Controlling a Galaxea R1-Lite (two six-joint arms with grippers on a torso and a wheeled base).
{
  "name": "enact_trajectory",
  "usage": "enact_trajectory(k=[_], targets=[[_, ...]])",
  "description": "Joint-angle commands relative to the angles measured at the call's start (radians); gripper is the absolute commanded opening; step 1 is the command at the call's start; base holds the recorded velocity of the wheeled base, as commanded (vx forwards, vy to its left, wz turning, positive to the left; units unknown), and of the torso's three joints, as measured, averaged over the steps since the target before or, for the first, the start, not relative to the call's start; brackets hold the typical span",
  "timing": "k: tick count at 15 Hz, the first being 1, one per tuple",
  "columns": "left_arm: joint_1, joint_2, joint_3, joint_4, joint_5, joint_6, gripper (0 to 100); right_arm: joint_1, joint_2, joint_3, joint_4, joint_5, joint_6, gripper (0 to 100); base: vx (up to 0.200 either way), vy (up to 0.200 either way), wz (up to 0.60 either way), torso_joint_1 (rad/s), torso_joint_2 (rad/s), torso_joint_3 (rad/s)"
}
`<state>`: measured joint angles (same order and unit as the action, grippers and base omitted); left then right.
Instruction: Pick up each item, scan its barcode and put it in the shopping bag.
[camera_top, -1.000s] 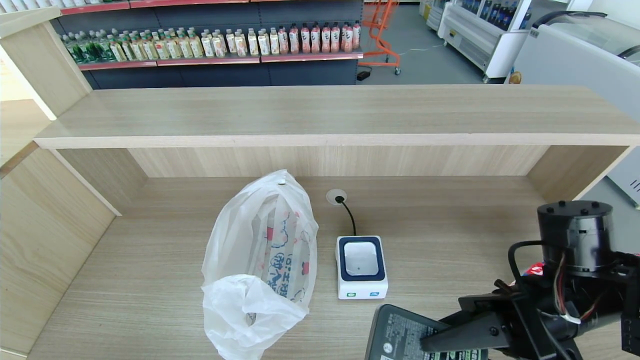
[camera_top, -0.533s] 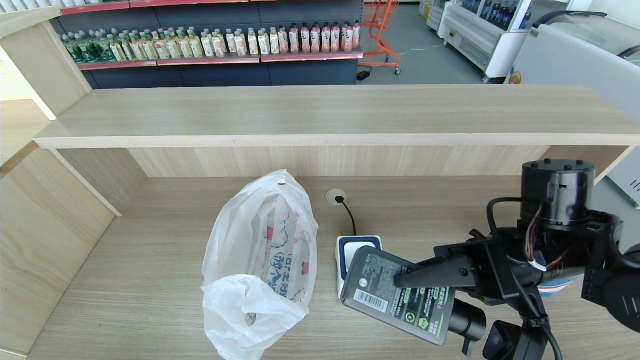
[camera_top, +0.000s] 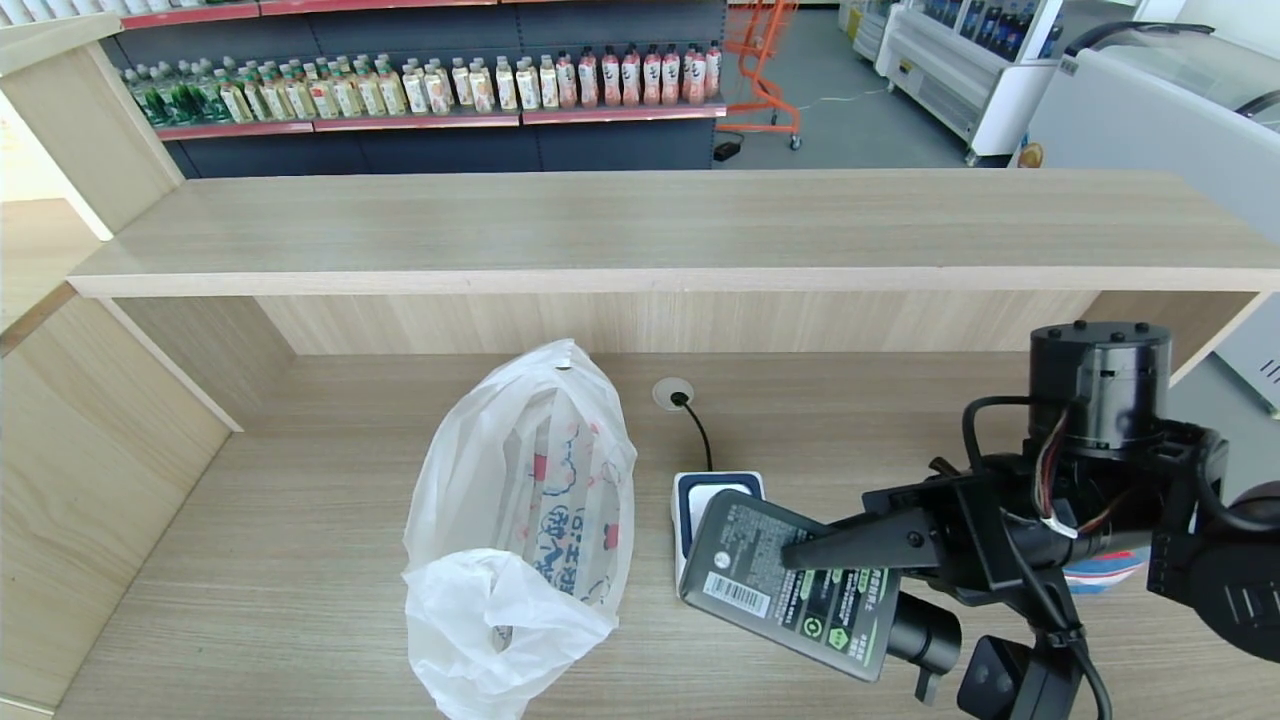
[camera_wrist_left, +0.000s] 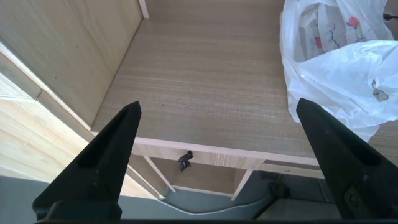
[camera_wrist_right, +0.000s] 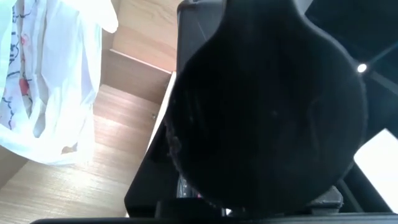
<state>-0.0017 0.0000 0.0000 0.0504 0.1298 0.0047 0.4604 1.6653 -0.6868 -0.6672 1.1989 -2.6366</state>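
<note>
Grey bottle (camera_top: 757, 585): dark, flat, green marks and a white barcode (camera_top: 737, 596) on the face turned up to the head view; held clear of the counter (camera_top: 300, 560), tilted, barcode corner nearest the shopping bag
Right hand (camera_top: 812, 560): clamped on the bottle from its right side; the upper finger (camera_top: 860, 535) lies across the printed face, the other finger is under the bottle and hidden; in the right wrist view the dark bottle (camera_wrist_right: 267, 106) sits close against the camera
Scanner (camera_top: 714, 492): white box with a dark blue frame, flat on the counter just right of the bag; the bottle covers its near part in the head view, touching or not cannot tell; black cable (camera_top: 697, 430) runs back to a round grommet (camera_top: 672, 392)
Shopping bag (camera_top: 520, 540): thin white plastic, lying on the counter with its mouth toward the near edge, a printed pack showing through the film; also at the side of the right wrist view (camera_wrist_right: 56, 81)
Left hand (camera_wrist_left: 217, 106): fingers spread wide, holding nothing, above the near edge of the counter (camera_wrist_left: 205, 81), with the bag (camera_wrist_left: 336, 68) off to one side
Red, white and blue packet (camera_top: 1100, 575): on the counter at the right, mostly hidden behind the right arm
</note>
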Motion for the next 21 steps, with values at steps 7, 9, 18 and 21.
enact_trajectory(k=[7, 9, 18, 21], targets=[[0.0, 0.0, 0.0, 0.0, 0.001, 0.0, 100, -0.002, -0.024, 0.018, 0.0, 0.001, 0.006, 0, 0.0, 0.0, 0.0, 0.0, 0.0, 0.0], [0.0, 0.0, 0.0, 0.0, 0.001, 0.0, 100, -0.032, -0.056, -0.003, 0.0, -0.001, 0.07, 0, 0.0, 0.0, 0.0, 0.0, 0.0, 0.0], [0.0, 0.0, 0.0, 0.0, 0.001, 0.0, 100, -0.401, -0.395, 0.194, -0.008, -0.449, 1.333, 0, 0.0, 0.0, 0.0, 0.0, 0.0, 0.0], [0.0, 0.0, 0.0, 0.0, 0.001, 0.0, 100, -0.307, -0.315, 0.159, 0.089, -0.521, 2.06, 0, 0.0, 0.0, 0.0, 0.0, 0.0, 0.0]])
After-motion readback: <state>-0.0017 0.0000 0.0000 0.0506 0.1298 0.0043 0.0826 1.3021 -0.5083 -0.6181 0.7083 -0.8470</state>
